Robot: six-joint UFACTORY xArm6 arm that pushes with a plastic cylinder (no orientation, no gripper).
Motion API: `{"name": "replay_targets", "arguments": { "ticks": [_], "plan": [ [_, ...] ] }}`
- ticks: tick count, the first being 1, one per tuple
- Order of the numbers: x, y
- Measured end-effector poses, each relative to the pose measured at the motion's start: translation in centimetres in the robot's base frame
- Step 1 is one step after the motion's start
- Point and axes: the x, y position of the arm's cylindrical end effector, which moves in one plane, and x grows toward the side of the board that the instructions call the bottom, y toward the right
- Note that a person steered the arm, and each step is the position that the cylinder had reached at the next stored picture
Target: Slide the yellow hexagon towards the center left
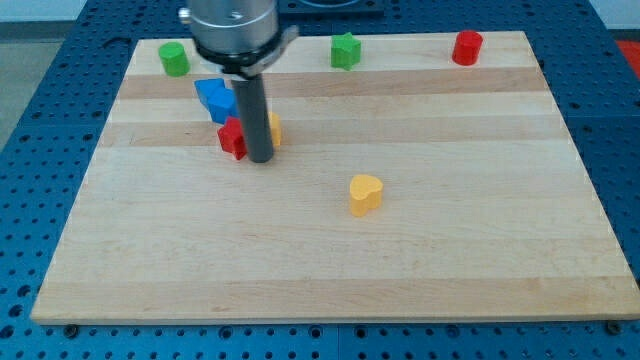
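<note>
The yellow hexagon [274, 129] is mostly hidden behind my rod at the board's upper left; only its right edge shows. My tip [261, 159] rests on the board right in front of the hexagon, touching or nearly touching it. A red block [232, 138] sits just left of the rod. A blue block [216, 99] lies above the red one.
A yellow heart-shaped block [366, 193] sits near the board's middle. A green cylinder [174, 58] is at the top left, a green star-like block [346, 50] at the top middle, a red cylinder [466, 47] at the top right. The wooden board [330, 270] lies on a blue perforated table.
</note>
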Motion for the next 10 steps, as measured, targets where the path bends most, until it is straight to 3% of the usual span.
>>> {"name": "replay_targets", "arguments": {
  "ticks": [2, 3, 5, 8, 10],
  "plan": [
    [-0.8, 6.7],
    [-2.8, 6.9],
    [-3.0, -1.3],
    [-5.5, -2.0],
    [-5.5, -5.5]
  ]
}}
